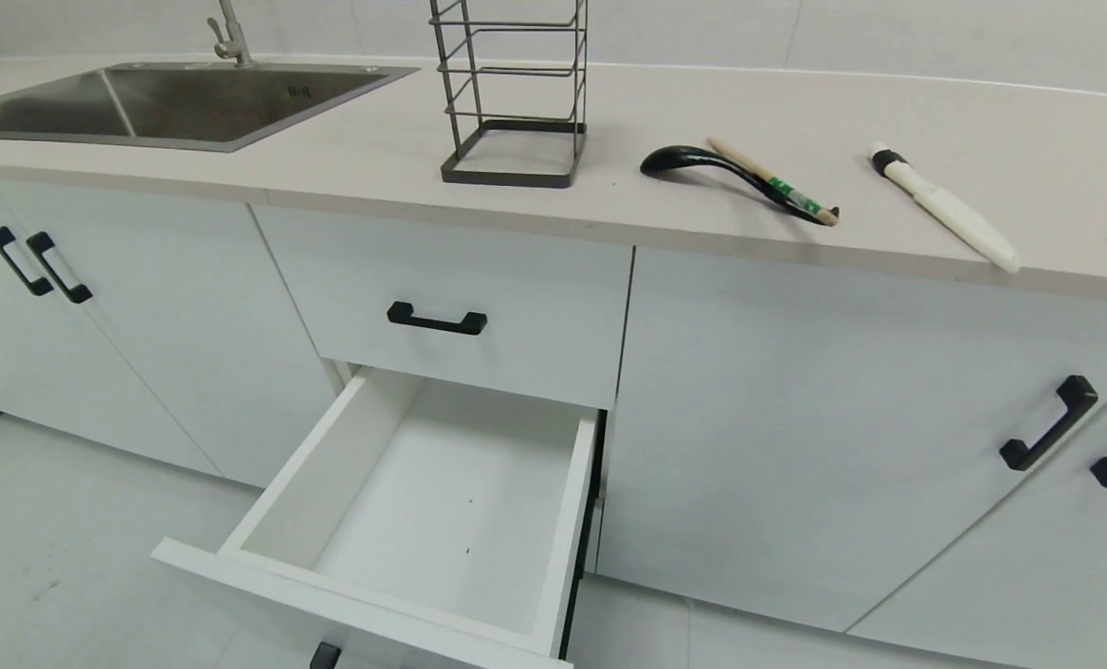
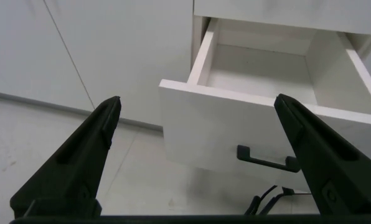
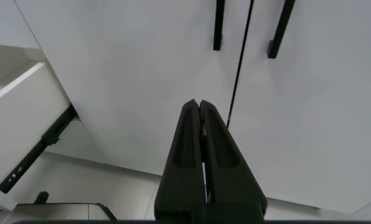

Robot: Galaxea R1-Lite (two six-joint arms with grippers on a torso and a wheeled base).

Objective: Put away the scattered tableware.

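Observation:
On the counter lie a black ladle (image 1: 702,167), a wooden chopstick pair with a green band (image 1: 774,182) crossing its handle, and a white knife with a black end (image 1: 945,206) near the front edge. The lower drawer (image 1: 441,502) stands pulled out and holds nothing. My left gripper (image 2: 198,106) is open, low in front of that drawer (image 2: 260,93), facing its black handle (image 2: 267,160). My right gripper (image 3: 201,109) is shut with nothing in it, facing the white cabinet doors (image 3: 173,81).
A black wire rack (image 1: 514,93) stands mid-counter. A steel sink (image 1: 144,98) with a tap sits at the far left. The closed upper drawer (image 1: 451,297) has a black handle (image 1: 436,321). Cabinet doors with black handles (image 1: 1047,423) flank the drawers. Grey tile floor lies below.

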